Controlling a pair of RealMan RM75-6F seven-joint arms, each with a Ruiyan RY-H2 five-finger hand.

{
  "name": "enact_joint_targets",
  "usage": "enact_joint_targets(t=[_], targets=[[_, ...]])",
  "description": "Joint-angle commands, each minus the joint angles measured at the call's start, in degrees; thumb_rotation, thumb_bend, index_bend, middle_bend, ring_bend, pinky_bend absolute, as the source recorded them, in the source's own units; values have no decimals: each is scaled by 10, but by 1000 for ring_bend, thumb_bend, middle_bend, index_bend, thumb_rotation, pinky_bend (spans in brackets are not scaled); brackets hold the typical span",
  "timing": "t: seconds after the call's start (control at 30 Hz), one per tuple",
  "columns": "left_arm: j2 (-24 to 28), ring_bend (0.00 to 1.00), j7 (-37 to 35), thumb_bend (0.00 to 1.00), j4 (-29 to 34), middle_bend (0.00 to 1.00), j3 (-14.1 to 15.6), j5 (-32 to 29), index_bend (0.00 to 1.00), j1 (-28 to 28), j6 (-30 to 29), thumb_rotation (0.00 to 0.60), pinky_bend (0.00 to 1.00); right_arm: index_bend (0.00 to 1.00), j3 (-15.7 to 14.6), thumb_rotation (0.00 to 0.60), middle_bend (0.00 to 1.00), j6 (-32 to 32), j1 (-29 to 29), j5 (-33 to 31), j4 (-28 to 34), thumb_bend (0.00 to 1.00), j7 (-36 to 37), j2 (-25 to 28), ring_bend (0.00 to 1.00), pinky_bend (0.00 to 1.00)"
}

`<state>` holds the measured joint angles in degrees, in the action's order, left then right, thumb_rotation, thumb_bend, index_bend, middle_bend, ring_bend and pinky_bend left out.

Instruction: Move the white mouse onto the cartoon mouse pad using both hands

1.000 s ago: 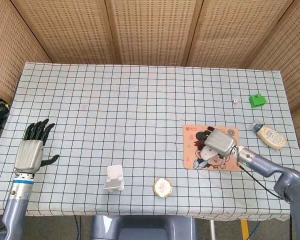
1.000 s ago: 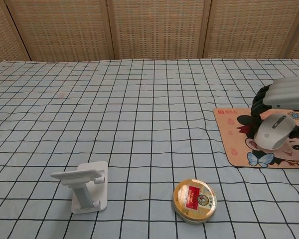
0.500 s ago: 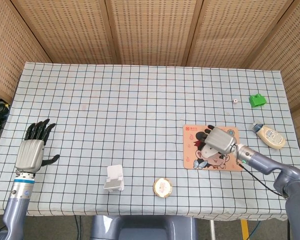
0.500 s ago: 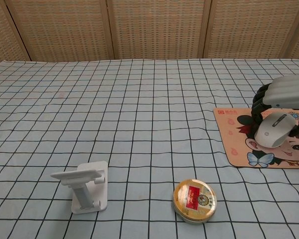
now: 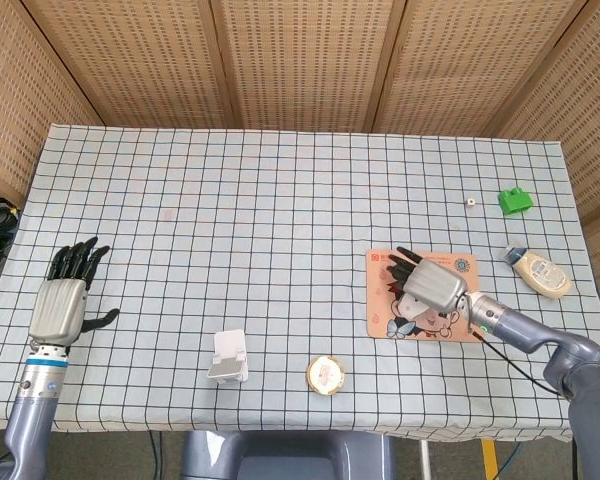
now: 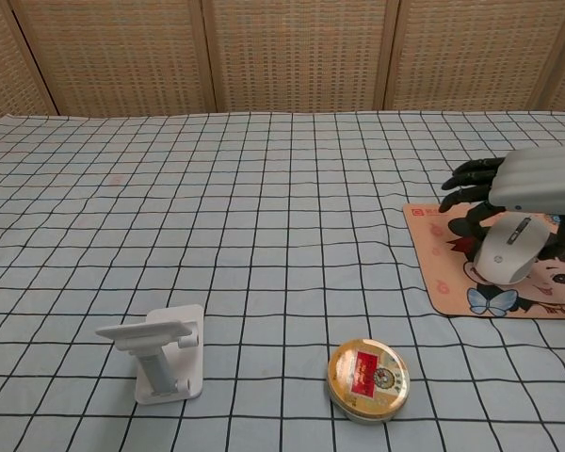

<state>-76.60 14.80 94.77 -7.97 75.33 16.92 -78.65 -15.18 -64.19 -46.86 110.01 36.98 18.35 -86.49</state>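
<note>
The white mouse point(image 6: 507, 252) lies on the cartoon mouse pad point(image 6: 443, 273) at the right of the table. My right hand point(image 6: 537, 179) hovers just over it with some fingers stretched out to the left, but the thumb and another finger still on the mouse. In the head view that right hand point(image 5: 432, 284) covers most of the mouse, and the pad point(image 5: 380, 268) shows around it. Far to the left, near the table's edge, my left hand point(image 5: 62, 300) is open with fingers spread and holds nothing. The chest view does not show the left hand.
A white phone stand point(image 5: 227, 357) and a round gold tin point(image 5: 325, 374) sit near the front edge. A cream bottle point(image 5: 540, 271) lies right of the pad. A green block point(image 5: 515, 200) and a small white die point(image 5: 470, 203) are further back.
Some of my right hand's fingers, curled around the mouse before, have opened and stretched out. The mouse now rests on the pad. The left hand has not moved.
</note>
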Motion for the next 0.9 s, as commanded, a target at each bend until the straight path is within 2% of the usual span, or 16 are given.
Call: enact_joint_targets(t=[0.03, 0.3, 0.5, 0.9], targets=[[1, 0, -2, 164, 1, 0, 0, 0, 102, 0, 0, 600, 0, 548, 0, 600, 172, -1, 1, -2, 11, 324, -11, 3, 0, 35], [2, 0, -5, 164, 4, 0, -1, -1, 104, -1, 0, 600, 0, 448, 9, 600, 59, -8, -1, -8, 30, 259, -41, 13, 0, 0], [3, 0, -8, 164, 7, 0, -2, 0, 114, -3, -4, 600, 0, 409, 13, 600, 18, -14, -3, -8, 46, 228, -59, 20, 0, 0], [7, 0, -17, 164, 13, 0, -3, 3, 120, -5, -8, 600, 0, 287, 21, 600, 0, -10, -4, -14, 70, 185, -89, 25, 0, 0]])
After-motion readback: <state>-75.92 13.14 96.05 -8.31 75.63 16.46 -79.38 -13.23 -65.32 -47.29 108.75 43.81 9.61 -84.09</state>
